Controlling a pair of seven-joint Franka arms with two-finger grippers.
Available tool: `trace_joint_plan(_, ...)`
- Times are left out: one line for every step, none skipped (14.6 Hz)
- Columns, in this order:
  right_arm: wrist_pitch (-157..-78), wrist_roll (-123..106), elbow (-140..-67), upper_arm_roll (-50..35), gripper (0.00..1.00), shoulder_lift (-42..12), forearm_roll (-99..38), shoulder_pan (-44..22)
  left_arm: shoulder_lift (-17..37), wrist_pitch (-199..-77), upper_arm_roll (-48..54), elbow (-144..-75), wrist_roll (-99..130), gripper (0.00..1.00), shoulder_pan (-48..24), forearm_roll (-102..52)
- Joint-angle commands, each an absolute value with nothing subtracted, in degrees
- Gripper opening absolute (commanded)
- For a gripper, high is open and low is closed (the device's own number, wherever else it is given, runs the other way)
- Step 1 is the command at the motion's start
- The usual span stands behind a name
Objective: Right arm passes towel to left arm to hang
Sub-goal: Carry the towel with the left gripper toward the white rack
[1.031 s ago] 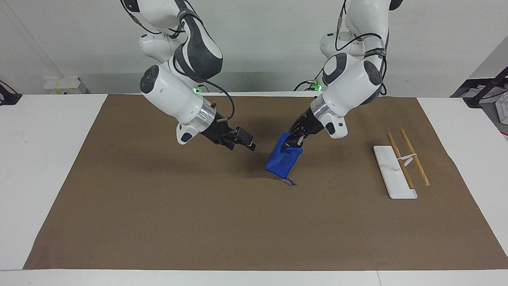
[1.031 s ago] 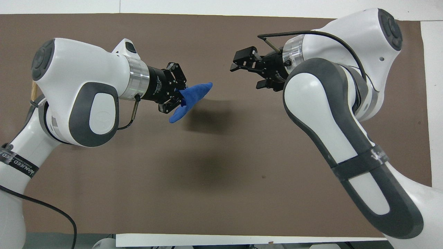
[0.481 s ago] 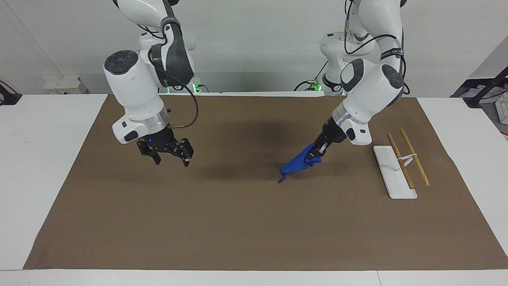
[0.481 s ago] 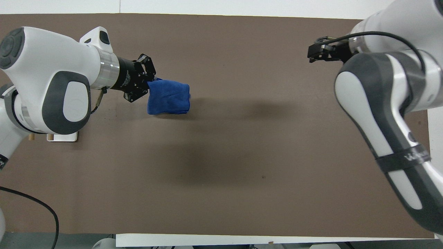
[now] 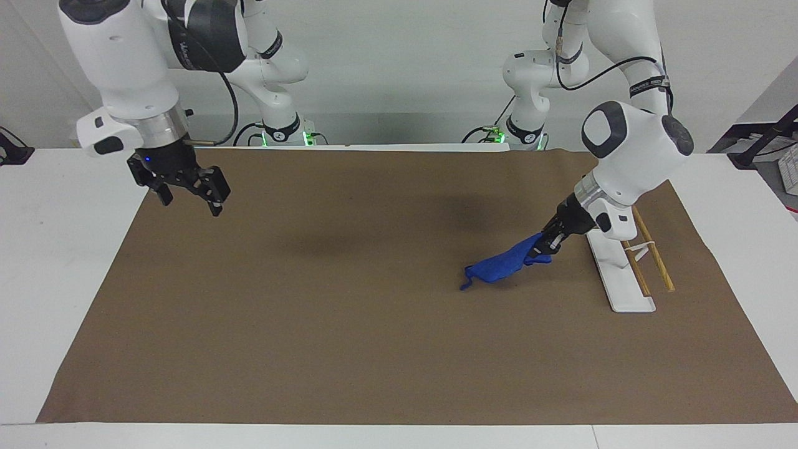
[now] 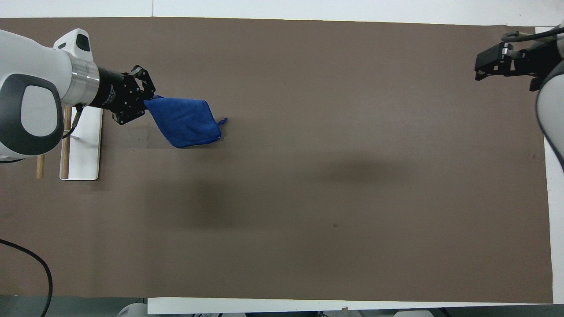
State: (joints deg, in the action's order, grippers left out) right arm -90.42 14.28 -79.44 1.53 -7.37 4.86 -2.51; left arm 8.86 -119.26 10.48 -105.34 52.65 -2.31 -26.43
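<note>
A blue towel (image 5: pixel 502 266) (image 6: pixel 185 122) hangs slantwise from my left gripper (image 5: pixel 540 251) (image 6: pixel 147 101), which is shut on one corner. The towel's loose end with its small loop droops low over the brown mat (image 5: pixel 374 343). That gripper is just beside the white base of the rack (image 5: pixel 614 274) (image 6: pixel 88 145), which carries two wooden rods (image 5: pixel 653 249). My right gripper (image 5: pixel 190 202) (image 6: pixel 480 72) is open and holds nothing, raised over the mat's edge at the right arm's end of the table.
The rack stands at the left arm's end of the mat. White tabletop (image 5: pixel 56 249) borders the mat on all sides. Dark equipment (image 5: pixel 767 140) sits off the table at the left arm's end.
The right arm has swung away from the middle to its own end of the table and risen. The left gripper has carried the towel toward the rack, and the towel has spread out.
</note>
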Motion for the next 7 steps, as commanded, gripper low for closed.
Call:
trace_joint_plan(-87.37,10.46,-77.08,1.05,1.00,-7.56,6.24,-0.97,8.09,-117.86,6.96,-105.38,51.85,0.00,-2.28,-32.49)
trace_joint_plan(-86.58,10.37,-76.99,1.05,1.00,-7.38,6.68,-0.79,8.17,-118.04,6.51,-105.03,51.86,0.00,-2.29,-33.30)
trace_joint_plan(-85.79,10.37,-76.91,1.05,1.00,-6.77,6.85,-0.70,8.17,-118.65,6.33,-104.77,51.86,0.00,-2.29,-33.31)
trace_joint_plan(-85.43,10.20,-76.90,1.14,1.00,-6.42,7.46,-0.53,8.35,-118.48,5.98,-104.42,51.59,0.00,-2.29,-33.14)
trace_joint_plan(-85.43,10.11,-76.90,1.06,1.00,-6.33,7.82,-0.01,8.35,-118.13,5.89,-103.81,51.68,0.00,-2.37,-32.96)
trace_joint_plan(-85.34,10.02,-76.90,0.97,1.00,-6.33,7.65,0.61,8.26,-118.30,5.80,-103.54,51.59,0.00,-2.63,-32.70)
trace_joint_plan(-85.25,9.58,-76.90,0.97,1.00,-6.33,7.47,0.96,8.26,-118.39,5.89,-102.49,51.59,0.00,-3.16,-29.74)
